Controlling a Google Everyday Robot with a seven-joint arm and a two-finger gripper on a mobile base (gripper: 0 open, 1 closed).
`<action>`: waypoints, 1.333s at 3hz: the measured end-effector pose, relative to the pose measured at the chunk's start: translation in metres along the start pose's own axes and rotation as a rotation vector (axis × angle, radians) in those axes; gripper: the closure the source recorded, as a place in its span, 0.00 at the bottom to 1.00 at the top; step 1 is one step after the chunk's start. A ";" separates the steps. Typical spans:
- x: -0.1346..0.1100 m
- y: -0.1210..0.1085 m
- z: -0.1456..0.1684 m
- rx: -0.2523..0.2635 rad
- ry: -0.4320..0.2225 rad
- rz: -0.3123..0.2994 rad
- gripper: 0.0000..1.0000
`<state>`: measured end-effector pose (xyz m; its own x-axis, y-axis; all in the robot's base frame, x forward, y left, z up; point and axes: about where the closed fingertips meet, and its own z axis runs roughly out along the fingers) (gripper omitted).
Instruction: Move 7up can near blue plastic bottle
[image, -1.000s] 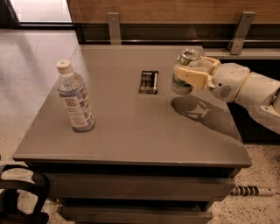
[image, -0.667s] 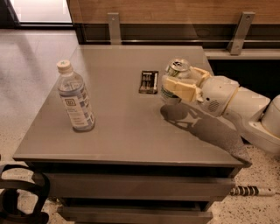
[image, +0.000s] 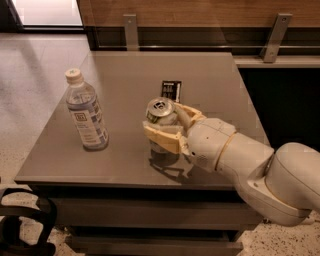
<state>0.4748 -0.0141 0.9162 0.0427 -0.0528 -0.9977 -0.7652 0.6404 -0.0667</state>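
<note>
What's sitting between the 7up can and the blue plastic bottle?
Only bare table, in the camera view. The gripper holds the 7up can near the table's middle, apart from the blue plastic bottle.

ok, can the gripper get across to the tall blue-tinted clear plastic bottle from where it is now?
Probably yes. The gripper, shut on the green-and-white aluminium can, is right of the bottle in view with only bare grey tabletop between; the small dark packet lies behind.

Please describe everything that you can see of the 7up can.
The 7up can is a small metal can with a silver top and pull tab; its sides are mostly hidden. It is about upright, gripped by the end effector over the front of the table, apart from the blue plastic bottle.
</note>
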 end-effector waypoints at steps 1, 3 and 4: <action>0.002 0.026 0.010 -0.001 0.025 -0.048 1.00; 0.009 0.040 0.043 -0.073 -0.033 -0.080 1.00; 0.014 0.036 0.051 -0.086 -0.034 -0.078 1.00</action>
<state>0.4802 0.0471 0.8992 0.1249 -0.0736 -0.9894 -0.8108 0.5672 -0.1446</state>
